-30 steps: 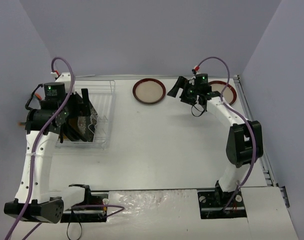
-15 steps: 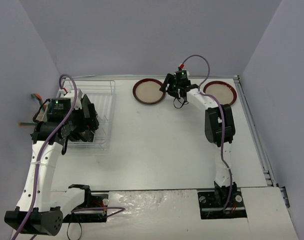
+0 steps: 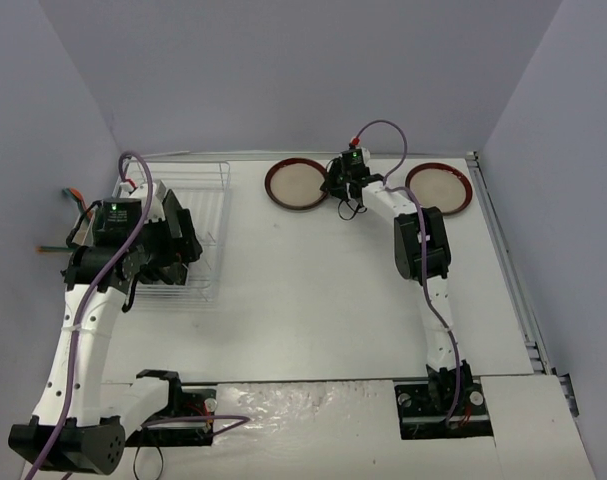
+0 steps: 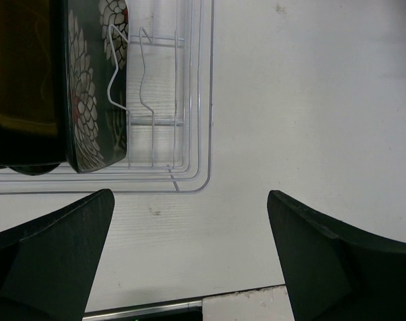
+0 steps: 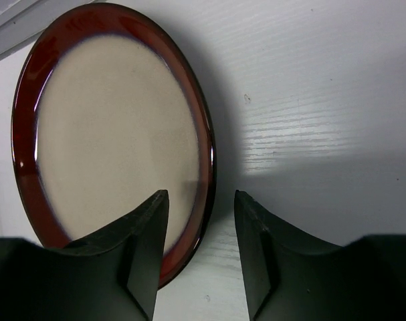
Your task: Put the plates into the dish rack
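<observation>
The white table (image 3: 313, 300) carried the dish rack (image 3: 211, 190) in its far left corner. Two round cream plates with red rims lay flat along the far edge. The middle plate (image 3: 295, 184) was near the rack, and the right plate (image 3: 443, 188) lay close to the right edge, apart from the first. The left arm's base (image 3: 163, 385) and the right arm's base (image 3: 449, 383) stood at the near edge.

Soft, even brightness, seemingly from overhead, covers the white tabletop (image 3: 313, 300) without glare. Up close, the black right gripper (image 5: 200, 198) is blurred. A broad grey shadow lies right of the glossy red-rimmed round cream plate (image 5: 116, 127), whose rim carries small highlights. The black floral square plate (image 4: 89, 114) is sharp.
</observation>
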Controlling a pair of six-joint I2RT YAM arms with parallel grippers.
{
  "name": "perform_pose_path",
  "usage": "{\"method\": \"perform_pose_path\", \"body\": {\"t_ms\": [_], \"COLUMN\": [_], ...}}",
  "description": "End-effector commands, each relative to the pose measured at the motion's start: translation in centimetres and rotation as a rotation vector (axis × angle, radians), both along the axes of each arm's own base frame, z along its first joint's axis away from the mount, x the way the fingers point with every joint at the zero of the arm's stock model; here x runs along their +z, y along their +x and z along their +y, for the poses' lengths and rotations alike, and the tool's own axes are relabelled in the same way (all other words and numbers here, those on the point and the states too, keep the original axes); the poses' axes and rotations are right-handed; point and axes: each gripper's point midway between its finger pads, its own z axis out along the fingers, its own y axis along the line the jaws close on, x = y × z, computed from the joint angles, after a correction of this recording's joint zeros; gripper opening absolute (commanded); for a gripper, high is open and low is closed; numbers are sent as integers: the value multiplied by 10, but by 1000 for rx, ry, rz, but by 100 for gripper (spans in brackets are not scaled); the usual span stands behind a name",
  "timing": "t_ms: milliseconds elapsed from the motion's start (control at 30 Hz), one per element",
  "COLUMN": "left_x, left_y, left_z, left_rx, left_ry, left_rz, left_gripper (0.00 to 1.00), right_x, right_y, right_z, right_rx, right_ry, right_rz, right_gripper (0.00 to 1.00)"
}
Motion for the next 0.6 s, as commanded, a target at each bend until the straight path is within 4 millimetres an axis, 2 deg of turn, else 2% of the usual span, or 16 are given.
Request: {"method": "perform_pose_path", "body": {"t_ms": [0,200,300,367,400,433,467,567], "left_x": [10,10,11,14,15,15,17,19], "left_y": [14,17,19,22,23,25,26,31], "left_z": [-5,-9,-14,-18,-19,-20,-23,-31], "left_rx": [4,2,-10,-14,-19,-19,-24,-28], "left_ry": [-45,-66,-95,-116,-125,-129,-143,-190], "left_rz": [-51,-52,-51,-59,-62,-64,-68,-69], "left_gripper": [97,97,97,97,97,97,97,97], "right_x": [17,6,8,22,10,25,6,-11], "right_y": [16,6,-13,-27,-41,-40,-62,-124], "right_z": [0,-16,-29,-37,-43,-42,-49,-63], "right_rx": [-30,-51,-52,-45,-37,-39,-22,11], "right_ry": [-6,-48,-88,-104,-119,-111,-127,-134], "right_rz": [-70,-42,-23,-28,7,-18,39,122], "right_gripper": [34,1,0,0,0,0,0,0]}}
